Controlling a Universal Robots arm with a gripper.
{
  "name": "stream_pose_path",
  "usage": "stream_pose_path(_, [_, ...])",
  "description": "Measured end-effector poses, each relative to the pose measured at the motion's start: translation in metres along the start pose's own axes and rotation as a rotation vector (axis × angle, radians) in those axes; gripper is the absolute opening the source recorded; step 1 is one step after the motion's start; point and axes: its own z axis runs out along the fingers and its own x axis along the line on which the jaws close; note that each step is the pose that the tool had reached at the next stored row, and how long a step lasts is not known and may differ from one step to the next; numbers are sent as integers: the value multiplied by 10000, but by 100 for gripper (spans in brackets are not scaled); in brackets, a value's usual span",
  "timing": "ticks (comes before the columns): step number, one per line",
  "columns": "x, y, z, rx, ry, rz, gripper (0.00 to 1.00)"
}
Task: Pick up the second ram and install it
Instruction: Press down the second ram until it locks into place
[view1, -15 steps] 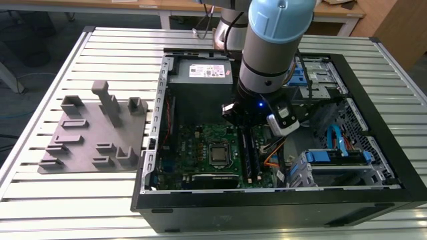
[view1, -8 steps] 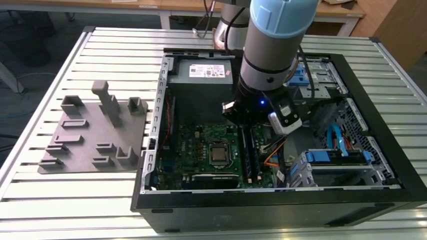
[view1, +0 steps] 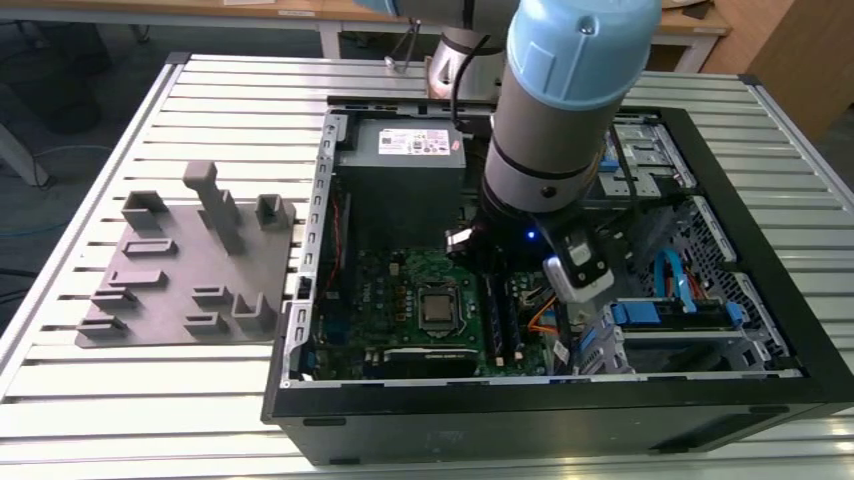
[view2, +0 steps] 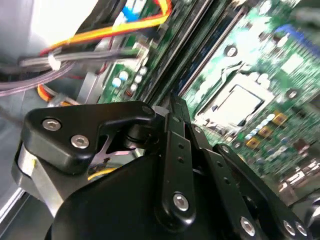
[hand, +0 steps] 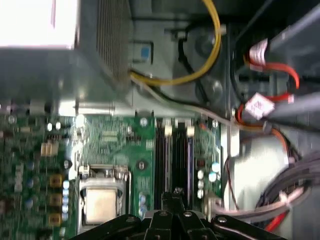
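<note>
My gripper (hand: 176, 194) hangs inside the open computer case (view1: 747, 400), low over the long black memory sockets (hand: 167, 160) on the green motherboard (view1: 387, 290). In both wrist views its black fingers (view2: 175, 107) are drawn together into a narrow tip. The second ram is hidden; I cannot tell whether it sits between the fingers. In the exterior view the arm's wrist (view1: 534, 235) covers the gripper, with the sockets (view1: 501, 320) just below it. The grey moulded tray (view1: 160, 290) lies on the table at the exterior view's left.
A processor socket (hand: 100, 200) sits beside the memory sockets. Yellow and red cables (hand: 210, 60) loop close by, the grey power supply (view1: 400, 150) fills the case's far end, and a drive cage with blue clips (view1: 667, 310) stands at the exterior view's right.
</note>
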Motion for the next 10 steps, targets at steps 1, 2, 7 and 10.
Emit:
stream_pose_path(1, [0,-45,0,-1,0,0,7])
stream_pose_path(2, [-1,-90,-1,-1,0,0,7])
stream_pose_path(7, [0,-121,20,-5,-1,1,7])
stream_pose_path(10, [1,-123,33,-1,0,0,7])
